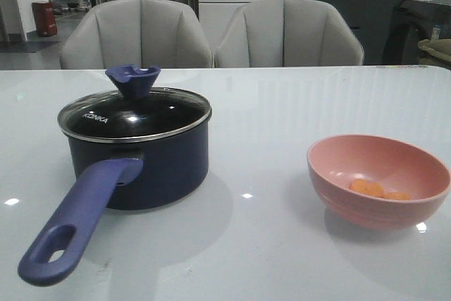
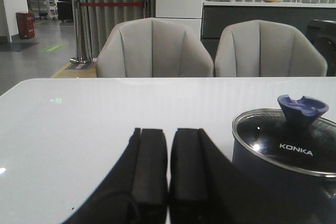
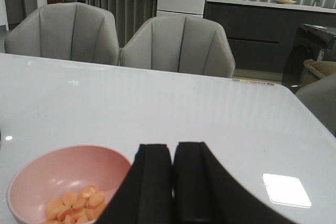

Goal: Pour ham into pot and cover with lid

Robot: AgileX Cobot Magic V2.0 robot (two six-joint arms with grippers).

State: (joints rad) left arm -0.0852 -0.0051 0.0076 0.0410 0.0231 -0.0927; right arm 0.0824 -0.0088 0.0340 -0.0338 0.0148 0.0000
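Observation:
The dark navy pot [image 1: 141,163] stands on the left of the white table, its purple-blue handle [image 1: 77,223] pointing toward me. The glass lid [image 1: 134,114] with its blue knob [image 1: 132,80] sits on the pot. Orange ham pieces [image 1: 377,189] lie in the pink bowl [image 1: 378,180] on the right. Neither gripper shows in the front view. In the left wrist view my left gripper [image 2: 168,135] is shut and empty, with the pot [image 2: 286,161] beside it. In the right wrist view my right gripper [image 3: 172,148] is shut and empty, next to the bowl [image 3: 63,182] of ham [image 3: 76,205].
Two grey chairs [image 1: 211,33] stand behind the table's far edge. A bright light reflection [image 3: 286,190] lies on the tabletop near the right gripper. Open table surface [image 1: 261,132] lies between pot and bowl.

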